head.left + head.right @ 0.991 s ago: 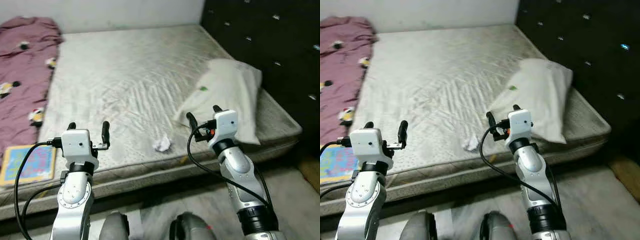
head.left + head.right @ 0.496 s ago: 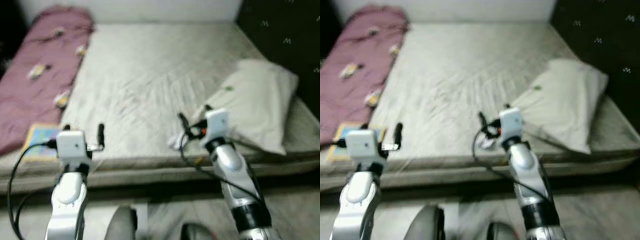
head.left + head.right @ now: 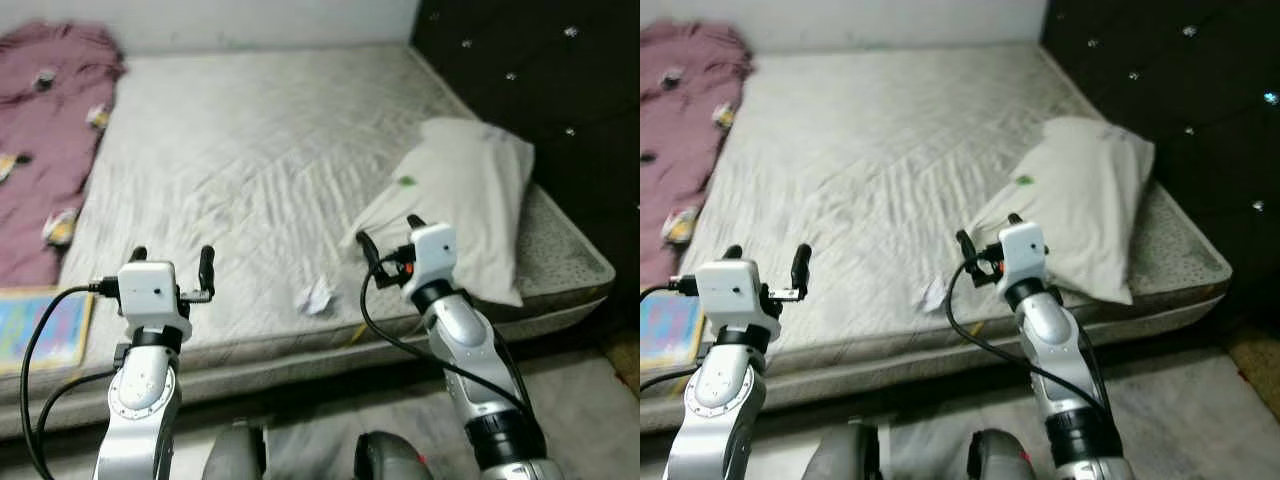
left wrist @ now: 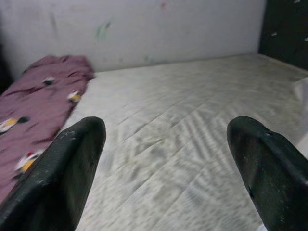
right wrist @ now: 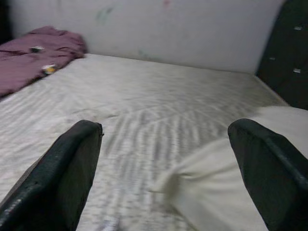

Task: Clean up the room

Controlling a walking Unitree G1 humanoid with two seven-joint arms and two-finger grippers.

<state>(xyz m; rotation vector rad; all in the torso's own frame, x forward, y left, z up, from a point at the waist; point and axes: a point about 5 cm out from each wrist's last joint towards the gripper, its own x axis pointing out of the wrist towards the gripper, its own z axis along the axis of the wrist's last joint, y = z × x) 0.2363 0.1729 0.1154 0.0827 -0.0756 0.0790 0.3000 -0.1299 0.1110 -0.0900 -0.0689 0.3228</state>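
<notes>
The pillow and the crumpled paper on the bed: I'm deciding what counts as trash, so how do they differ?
The pillow is large, smooth and plump; the paper is small and crumpled into a wad. The pillow lies by the dark headboard on the robot's right; the paper sits near the mattress front edge, between the left end effector and the right end effector. Both are whitish and rest on the mattress.

One pillow (image 3: 462, 195), one crumpled paper (image 3: 316, 296)
</notes>
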